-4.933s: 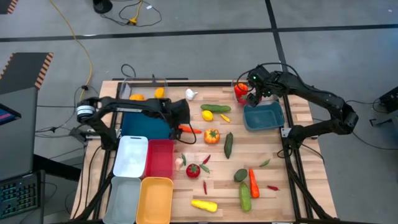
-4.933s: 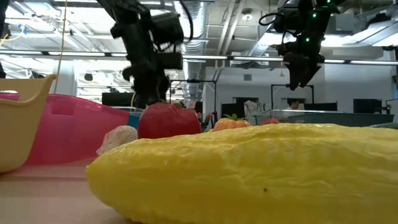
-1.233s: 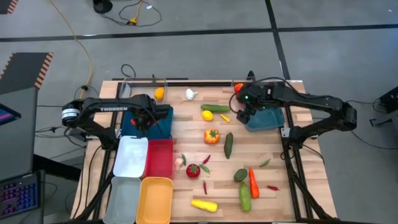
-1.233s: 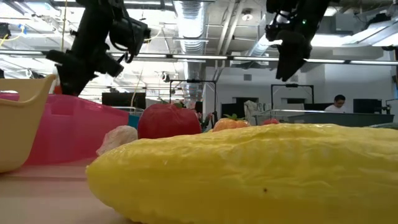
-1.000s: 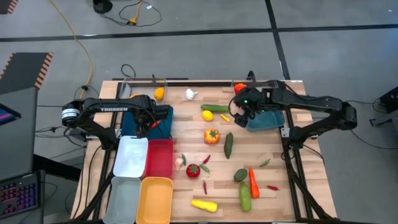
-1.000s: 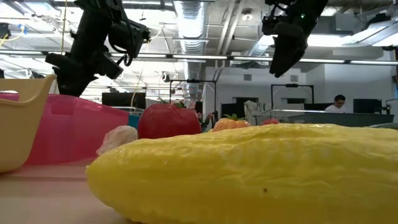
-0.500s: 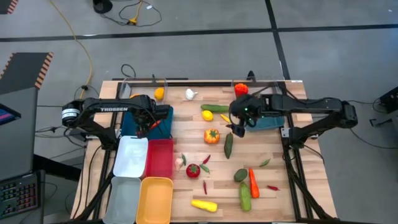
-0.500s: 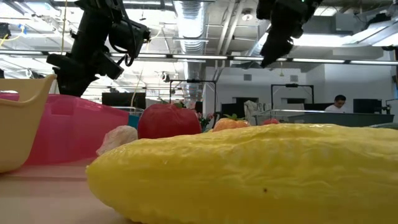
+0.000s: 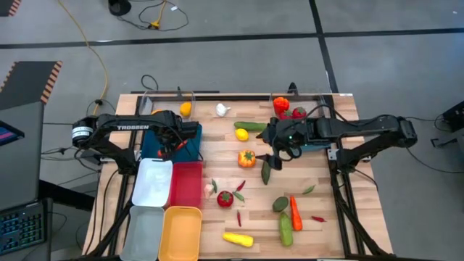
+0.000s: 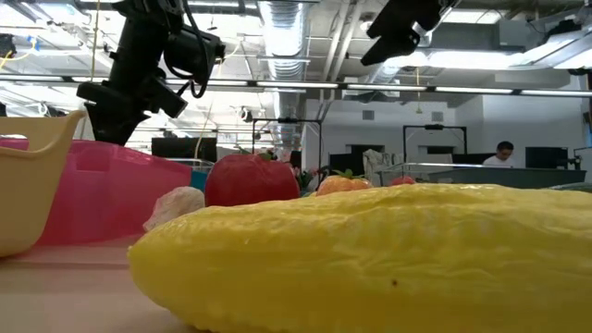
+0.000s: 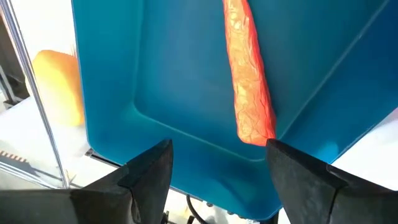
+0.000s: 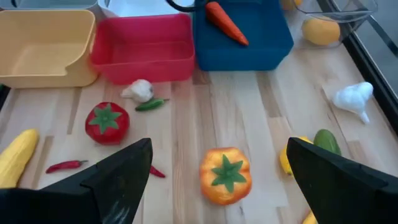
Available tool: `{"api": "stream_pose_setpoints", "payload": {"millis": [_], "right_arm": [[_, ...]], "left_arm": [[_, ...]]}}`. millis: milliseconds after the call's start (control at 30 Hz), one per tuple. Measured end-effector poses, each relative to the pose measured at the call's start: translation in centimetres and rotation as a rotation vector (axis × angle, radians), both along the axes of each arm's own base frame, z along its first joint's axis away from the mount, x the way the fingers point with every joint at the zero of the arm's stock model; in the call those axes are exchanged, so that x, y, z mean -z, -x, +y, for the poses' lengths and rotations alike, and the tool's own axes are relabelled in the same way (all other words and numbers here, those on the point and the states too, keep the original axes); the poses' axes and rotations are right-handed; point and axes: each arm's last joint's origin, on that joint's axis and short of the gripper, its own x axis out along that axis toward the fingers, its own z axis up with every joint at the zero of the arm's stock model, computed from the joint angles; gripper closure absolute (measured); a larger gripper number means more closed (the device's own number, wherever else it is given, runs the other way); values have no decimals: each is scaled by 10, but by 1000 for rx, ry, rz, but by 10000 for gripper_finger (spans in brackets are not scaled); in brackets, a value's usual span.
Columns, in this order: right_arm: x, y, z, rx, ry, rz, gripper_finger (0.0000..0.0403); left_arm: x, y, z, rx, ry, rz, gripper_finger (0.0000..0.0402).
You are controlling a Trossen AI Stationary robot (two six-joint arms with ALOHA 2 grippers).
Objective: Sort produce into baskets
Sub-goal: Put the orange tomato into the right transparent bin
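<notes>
My left gripper (image 9: pixel 172 139) hangs open over the dark blue basket (image 9: pixel 156 148). An orange carrot (image 11: pixel 249 87) lies on the basket's floor, just ahead of the open fingers, untouched. My right gripper (image 9: pixel 274 151) is open and empty above the table's middle, beside the teal basket (image 9: pixel 313 139). In the right wrist view my right gripper (image 12: pixel 219 146) stands over an orange pepper (image 12: pixel 225 175), which sits on the wood (image 9: pixel 247 157). A tomato (image 12: pixel 107 121), a garlic (image 12: pixel 138 90) and chillies lie beyond it.
White (image 9: pixel 154 181), red (image 9: pixel 187 183), grey-blue (image 9: pixel 145 232) and yellow (image 9: pixel 182 232) baskets stand at the near left. A clear bin at the far right holds red tomatoes (image 9: pixel 281 105). Cucumbers (image 9: pixel 266 168), a lemon (image 9: pixel 241 134), a carrot (image 9: pixel 296 212) and a squash (image 9: pixel 238 238) lie scattered.
My right gripper has gone from over the clear bin at the far right toward the table's left and near edges, toward the orange pepper, staying open.
</notes>
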Motion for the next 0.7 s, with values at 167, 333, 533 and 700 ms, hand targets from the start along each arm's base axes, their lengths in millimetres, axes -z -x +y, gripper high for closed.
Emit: {"api": "stream_pose_setpoints", "payload": {"millis": [167, 333, 533, 700], "right_arm": [[9, -10, 2, -4, 4, 25, 3], [43, -37, -2, -25, 44, 126, 3], [83, -60, -16, -9, 63, 253, 3], [103, -67, -30, 22, 43, 321, 3]], "left_arm": [[0, 0, 0, 0, -1, -4, 157], [0, -1, 0, -1, 2, -6, 157], [0, -1, 0, -1, 3, -6, 157], [0, -1, 0, -1, 3, -6, 157]]}}
